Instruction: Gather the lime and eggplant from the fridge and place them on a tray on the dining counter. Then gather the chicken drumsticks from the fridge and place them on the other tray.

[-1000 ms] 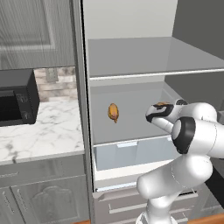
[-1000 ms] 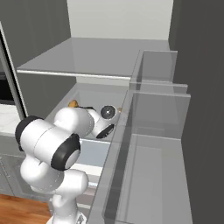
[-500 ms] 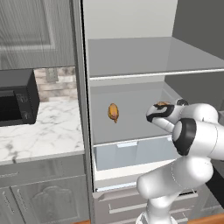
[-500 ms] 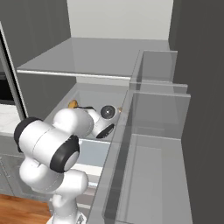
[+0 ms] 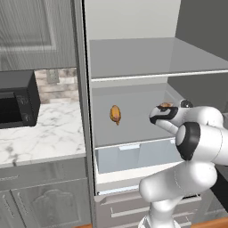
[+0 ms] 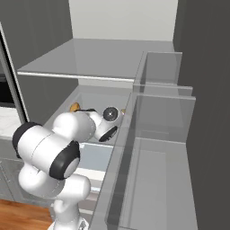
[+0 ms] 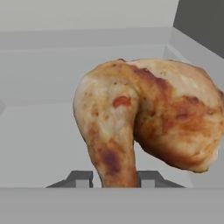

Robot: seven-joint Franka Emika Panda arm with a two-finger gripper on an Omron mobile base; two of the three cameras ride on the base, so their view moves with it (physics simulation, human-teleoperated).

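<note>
A browned chicken drumstick [image 7: 148, 118] stands between my gripper's [image 7: 114, 178] two finger tips, its narrow bone end down in the jaws, which are shut on it. In the left base view the gripper [image 5: 159, 114] is inside the fridge at the right of the middle shelf, with that drumstick [image 5: 165, 106] showing on top of it. A second drumstick [image 5: 115, 114] lies further left on the same shelf, well apart from the hand. In the right base view the hand [image 6: 110, 122] sits over the shelf, and a bit of browned drumstick [image 6: 75, 107] peeks out behind the arm.
The fridge has a glass shelf [image 5: 133, 58] above the hand and a clear drawer [image 5: 133, 156] below it. Its open door with clear bins [image 6: 157, 134] stands at the right. A marble counter [image 5: 40, 133] with a black microwave [image 5: 15, 100] lies to the left.
</note>
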